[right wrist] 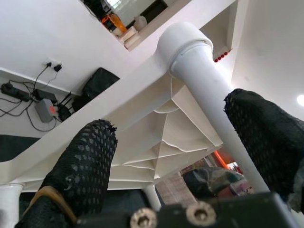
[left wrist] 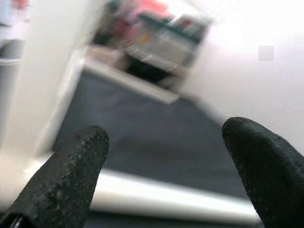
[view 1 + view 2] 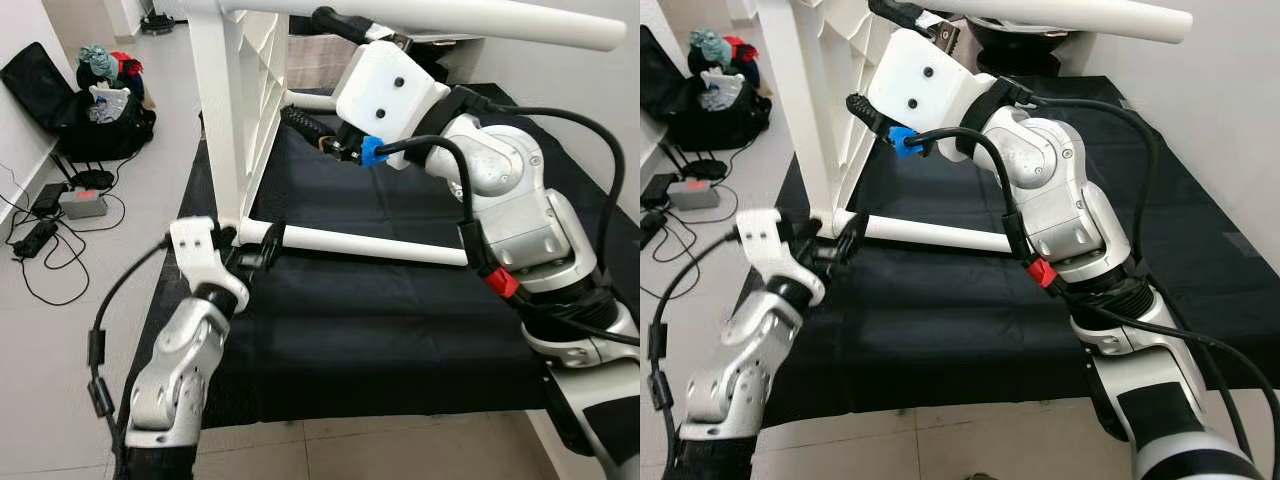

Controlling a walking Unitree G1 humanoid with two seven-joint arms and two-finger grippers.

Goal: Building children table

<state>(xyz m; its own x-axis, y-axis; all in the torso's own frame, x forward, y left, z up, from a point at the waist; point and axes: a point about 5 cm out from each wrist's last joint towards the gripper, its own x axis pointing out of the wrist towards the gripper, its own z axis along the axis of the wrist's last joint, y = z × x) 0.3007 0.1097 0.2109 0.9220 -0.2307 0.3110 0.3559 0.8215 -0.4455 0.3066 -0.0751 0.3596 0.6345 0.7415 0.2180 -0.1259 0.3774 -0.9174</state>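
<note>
Children's table (image 3: 235,110), white, on its side on black mat (image 3: 380,320), legs fitted; left gripper (image 3: 262,252) spread about lower leg (image 3: 370,245) at 9 o'clock, right gripper (image 1: 180,142) spread, empty, at upper leg (image 1: 209,90); next, likely closing to seat legs.

White plastic table (image 3: 232,110) tipped on its side (legs horizontal), apparently on black mat (image 3: 380,330).
</note>
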